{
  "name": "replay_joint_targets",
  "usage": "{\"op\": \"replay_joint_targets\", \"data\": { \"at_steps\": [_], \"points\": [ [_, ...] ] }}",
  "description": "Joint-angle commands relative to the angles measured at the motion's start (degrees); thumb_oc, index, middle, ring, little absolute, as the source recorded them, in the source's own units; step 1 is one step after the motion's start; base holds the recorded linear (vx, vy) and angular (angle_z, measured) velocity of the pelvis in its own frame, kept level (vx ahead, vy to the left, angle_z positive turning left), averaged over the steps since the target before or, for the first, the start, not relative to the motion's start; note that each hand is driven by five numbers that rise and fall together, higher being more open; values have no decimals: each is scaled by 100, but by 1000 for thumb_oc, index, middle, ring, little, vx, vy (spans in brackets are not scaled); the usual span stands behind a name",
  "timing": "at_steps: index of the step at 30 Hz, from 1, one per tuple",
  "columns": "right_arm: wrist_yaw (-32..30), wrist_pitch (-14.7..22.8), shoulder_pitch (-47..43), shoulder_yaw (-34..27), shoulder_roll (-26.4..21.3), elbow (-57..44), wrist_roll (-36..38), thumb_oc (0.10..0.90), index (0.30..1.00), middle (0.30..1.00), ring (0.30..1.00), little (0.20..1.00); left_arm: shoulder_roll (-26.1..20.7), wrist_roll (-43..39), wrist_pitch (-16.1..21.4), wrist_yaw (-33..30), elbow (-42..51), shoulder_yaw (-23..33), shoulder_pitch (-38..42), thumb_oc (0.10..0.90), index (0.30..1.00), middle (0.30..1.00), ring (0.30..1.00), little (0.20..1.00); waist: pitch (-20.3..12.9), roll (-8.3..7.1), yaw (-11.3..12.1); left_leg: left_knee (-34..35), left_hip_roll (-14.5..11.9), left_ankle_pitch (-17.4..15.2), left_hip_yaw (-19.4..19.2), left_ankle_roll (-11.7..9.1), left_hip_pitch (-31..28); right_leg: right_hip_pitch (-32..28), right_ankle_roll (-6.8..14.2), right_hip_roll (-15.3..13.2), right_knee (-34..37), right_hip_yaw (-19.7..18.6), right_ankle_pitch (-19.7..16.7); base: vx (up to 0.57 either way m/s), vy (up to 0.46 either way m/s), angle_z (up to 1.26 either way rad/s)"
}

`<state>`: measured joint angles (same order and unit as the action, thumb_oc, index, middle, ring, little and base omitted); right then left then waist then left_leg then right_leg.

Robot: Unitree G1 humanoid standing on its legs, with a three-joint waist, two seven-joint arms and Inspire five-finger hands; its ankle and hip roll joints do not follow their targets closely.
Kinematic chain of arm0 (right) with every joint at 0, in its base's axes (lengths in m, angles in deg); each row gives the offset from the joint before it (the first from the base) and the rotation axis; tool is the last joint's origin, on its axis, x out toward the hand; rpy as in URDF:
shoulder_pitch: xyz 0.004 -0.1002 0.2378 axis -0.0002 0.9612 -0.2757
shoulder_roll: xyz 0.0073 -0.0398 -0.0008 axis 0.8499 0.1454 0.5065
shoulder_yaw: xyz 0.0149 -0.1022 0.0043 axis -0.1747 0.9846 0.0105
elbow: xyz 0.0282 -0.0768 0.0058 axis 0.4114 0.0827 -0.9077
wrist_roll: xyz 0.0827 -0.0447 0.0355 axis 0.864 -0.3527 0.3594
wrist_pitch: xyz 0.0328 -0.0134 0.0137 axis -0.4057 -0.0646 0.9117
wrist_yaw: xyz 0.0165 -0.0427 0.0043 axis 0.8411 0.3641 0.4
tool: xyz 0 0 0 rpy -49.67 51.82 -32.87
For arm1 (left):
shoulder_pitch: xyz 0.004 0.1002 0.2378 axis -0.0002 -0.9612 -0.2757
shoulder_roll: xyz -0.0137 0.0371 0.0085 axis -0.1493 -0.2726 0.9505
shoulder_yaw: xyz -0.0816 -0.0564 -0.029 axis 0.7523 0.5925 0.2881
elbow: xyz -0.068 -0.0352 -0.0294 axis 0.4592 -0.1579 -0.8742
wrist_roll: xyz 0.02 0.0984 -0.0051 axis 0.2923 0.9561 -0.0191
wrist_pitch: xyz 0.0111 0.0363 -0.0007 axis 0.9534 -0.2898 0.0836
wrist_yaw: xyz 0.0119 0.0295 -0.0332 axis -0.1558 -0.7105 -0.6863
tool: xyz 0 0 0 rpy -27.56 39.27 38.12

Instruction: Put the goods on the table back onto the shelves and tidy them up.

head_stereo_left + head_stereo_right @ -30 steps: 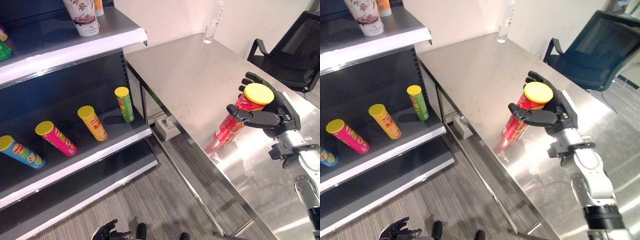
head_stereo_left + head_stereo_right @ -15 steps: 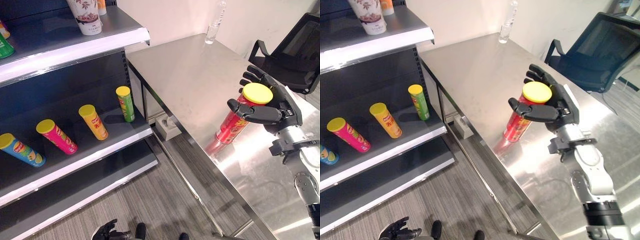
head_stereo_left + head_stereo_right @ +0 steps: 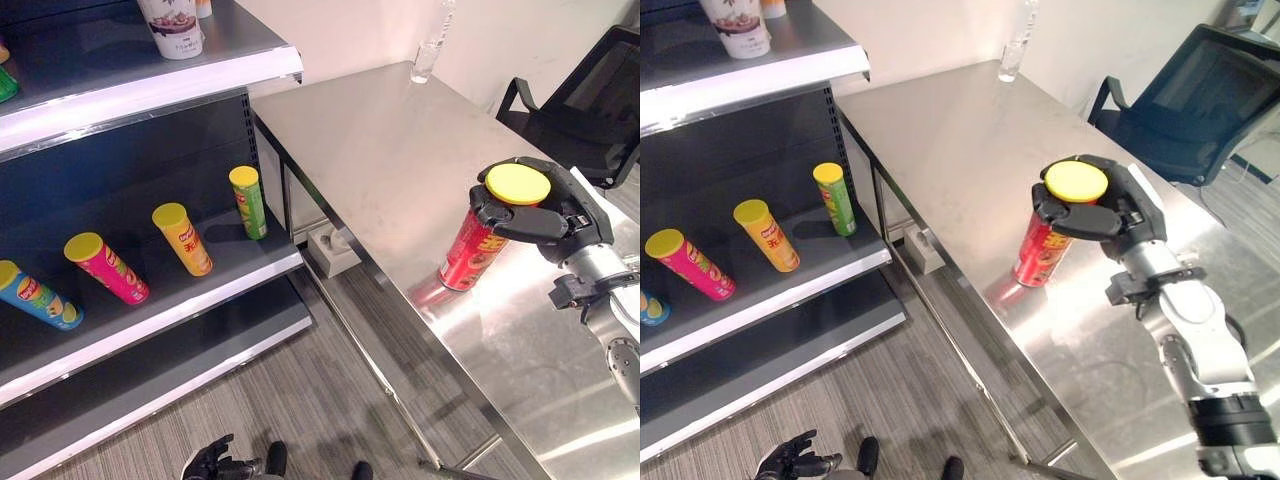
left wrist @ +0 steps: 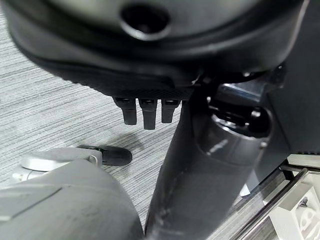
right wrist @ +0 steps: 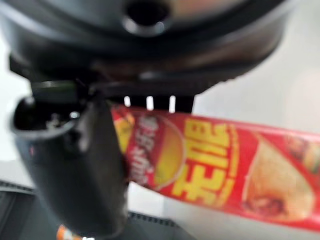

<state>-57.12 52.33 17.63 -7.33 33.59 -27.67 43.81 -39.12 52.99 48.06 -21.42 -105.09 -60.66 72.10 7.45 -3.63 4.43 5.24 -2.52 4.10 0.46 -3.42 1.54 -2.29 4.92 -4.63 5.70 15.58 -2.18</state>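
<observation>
- Left eye view: the right hand point(image 3: 548, 212) has wrapped fingers and thumb round the top of the red crisp tube point(image 3: 478, 245), just under its yellow lid point(image 3: 517, 184). Half a second ago the fingers were spread behind the lid with only the thumb across the front. The tube stands upright on the steel table point(image 3: 400, 140) near its front edge, base apparently touching. I judge the grasp made and lifting toward the shelf next.
- Same view: on the middle shelf point(image 3: 170, 300) stand a blue tube point(image 3: 38, 296), a pink tube point(image 3: 106, 268), an orange tube point(image 3: 182, 238) and a green tube point(image 3: 248, 202), unchanged in their places though the camera has shifted slightly. A clear bottle point(image 3: 428, 50) stands at the table's far end.
- Right eye view: same grasp; the left hand point(image 3: 792, 459) hangs low over the floor, as before.
- Left wrist view: the left hand's fingers point(image 4: 144, 111) point down, loosely curled, holding nothing.
- Right wrist view: thumb point(image 5: 75, 165) laid across the red tube's printed side.
</observation>
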Motion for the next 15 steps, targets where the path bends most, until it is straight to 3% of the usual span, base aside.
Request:
{"op": "replay_joint_targets", "data": {
  "at_steps": [1,2,3,6,7,8,11,12,15],
  "points": [
    [-425,772,-732,-592,44,-373,57,400,300,300,300,300,-462,-321,243,-188,60,44,260,800,900,900,900,900,-169,-284,134,-128,-116,-380,129,-227,146,26,879,-639,-858,-1064,547,-178,-124,1],
    [-498,825,-522,-937,160,-660,2,400,300,300,300,300,-523,-385,251,-177,65,74,284,800,900,900,900,900,-136,-275,82,-127,-98,-245,399,-270,286,76,800,-432,-1040,-1779,698,-232,-181,47],
    [-522,855,-470,-1061,274,-772,-9,400,300,300,300,300,-522,-423,240,-181,95,118,275,800,900,900,900,900,-145,-265,111,-124,-111,-172,521,-316,358,33,729,-370,-1013,-1877,834,-205,-202,102],
    [-676,1018,-351,-1374,606,-1080,-35,400,300,300,300,300,-521,-613,233,-208,216,166,230,800,900,900,900,900,-141,-293,262,-111,-152,99,1009,-438,672,-155,457,-172,-956,-1639,1367,-143,-202,119],
    [-684,1010,-333,-1389,616,-1101,-44,400,300,300,300,300,-527,-614,229,-209,221,160,231,800,900,900,900,900,-141,-292,233,-113,-150,105,1048,-447,683,-159,449,-166,-969,-1601,1380,-270,-215,131],
    [-804,1130,-416,-1483,714,-1309,-210,400,300,300,300,300,-511,-654,230,-267,313,154,232,800,900,900,900,900,17,-272,285,-149,-82,332,1205,-581,995,-228,293,-3,-1027,-1339,1608,-316,-166,133],
    [-892,1151,-494,-1259,912,-1580,-538,400,300,300,300,300,-336,-779,227,-347,409,209,220,800,900,900,900,900,104,-251,198,-280,-181,237,289,-580,1202,-251,281,-3,-919,-780,1465,-341,-52,154],
    [-898,1149,-502,-1252,912,-1582,-544,400,300,300,300,300,-332,-778,226,-347,412,215,220,800,900,900,900,900,101,-237,193,-285,-191,250,294,-577,1220,-243,283,9,-903,-779,1439,-300,91,158],
    [-953,1089,-518,-1101,965,-1754,-969,400,300,300,300,300,-290,-694,275,-386,385,276,186,800,900,900,900,900,101,-213,118,-679,-590,-35,280,-597,795,-75,323,-274,-890,-352,1099,-300,184,46]
  ]
}}
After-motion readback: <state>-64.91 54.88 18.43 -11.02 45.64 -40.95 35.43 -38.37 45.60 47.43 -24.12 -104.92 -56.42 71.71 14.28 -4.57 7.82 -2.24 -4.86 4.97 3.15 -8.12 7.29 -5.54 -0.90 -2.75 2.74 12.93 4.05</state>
